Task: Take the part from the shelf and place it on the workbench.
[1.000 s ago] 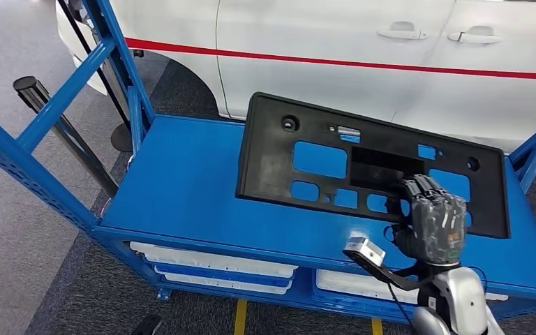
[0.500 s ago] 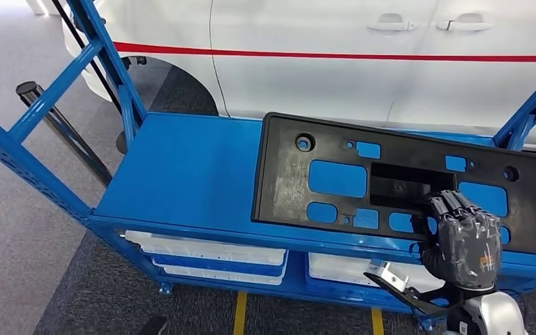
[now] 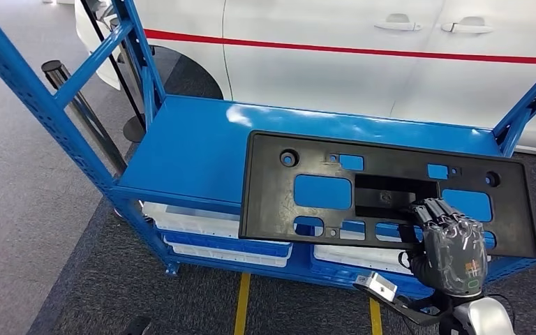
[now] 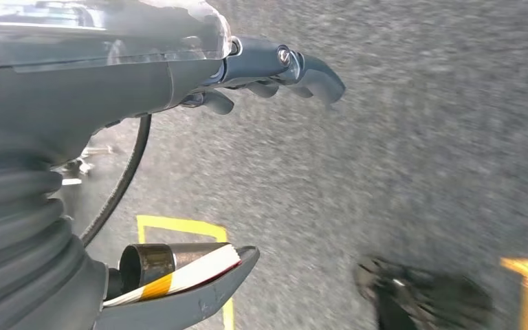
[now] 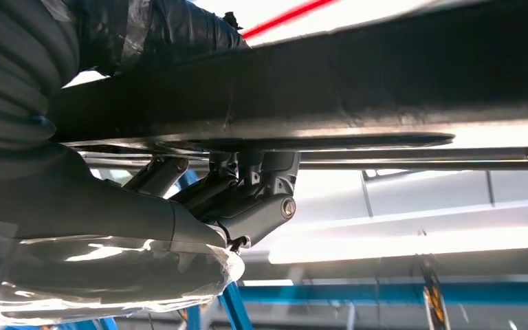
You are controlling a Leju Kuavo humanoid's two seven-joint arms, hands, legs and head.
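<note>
Black plastic panel (image 3: 335,188) gripped at its near edge by my right hand (image 3: 450,244), left hand (image 4: 275,69) empty, fingers apart; I keep it level clearing the blue shelf (image 3: 181,157).

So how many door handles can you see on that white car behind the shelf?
2. One door handle sits above the red stripe, left of the door seam; the second is just right of it. Both are near the head view's top edge. Others may lie outside the picture.

A white car (image 3: 391,63) with a red stripe (image 3: 349,50) stands behind the blue rack. Grey carpet floor (image 3: 35,209) carries yellow tape lines (image 3: 241,303); a dark post (image 3: 87,115), possibly a barrier stanchion, stands left.
</note>
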